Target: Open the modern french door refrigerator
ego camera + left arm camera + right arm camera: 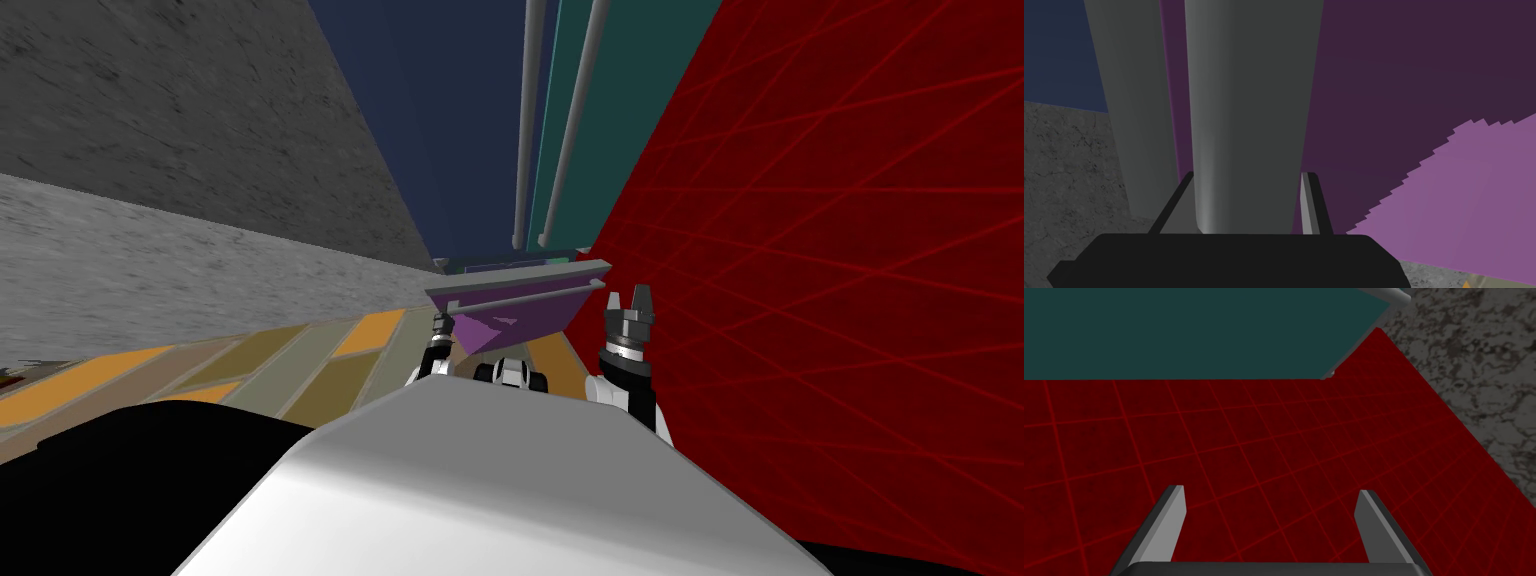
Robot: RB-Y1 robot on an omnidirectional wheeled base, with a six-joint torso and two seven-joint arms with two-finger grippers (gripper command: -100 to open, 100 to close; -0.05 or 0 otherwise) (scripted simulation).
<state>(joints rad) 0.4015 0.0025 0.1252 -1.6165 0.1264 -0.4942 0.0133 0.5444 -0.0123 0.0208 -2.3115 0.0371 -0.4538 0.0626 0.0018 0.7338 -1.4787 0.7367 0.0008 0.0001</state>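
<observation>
Clamped in the left gripper (1249, 176) is a thick grey bar handle (1251, 100): its jaws press the bar's two sides with no gap showing and hold nothing else. The bar runs across the front of a purple drawer panel (1414, 75) at the foot of the refrigerator, and the head view puts the left gripper at the bar's left end. Above the purple drawer panel rise the refrigerator's two tall doors, a navy blue door (450, 100) on the left and a teal door (640, 100) on the right. Two long thin grey vertical handles (527, 120) run beside the seam where the doors meet, and both doors look shut. To the right of the drawer panel the right gripper (1271, 490) hangs close to a dark red wall crossed by thin grid lines (1224, 438), its jaws wide apart and empty. I judge the step in hand to be pulling the bottom drawer. The panel seems to stand a little proud of the doors, but how far out it is I cannot tell. The next move calls for a straight pull back toward the robot, along the drawer's own travel, with the grip kept square on the bar. Held at one end, the bar could slip or the drawer could skew if the pull drifts sideways. If the tall doors are what is wanted, the left gripper would have to let go and reach up to a vertical handle.
</observation>
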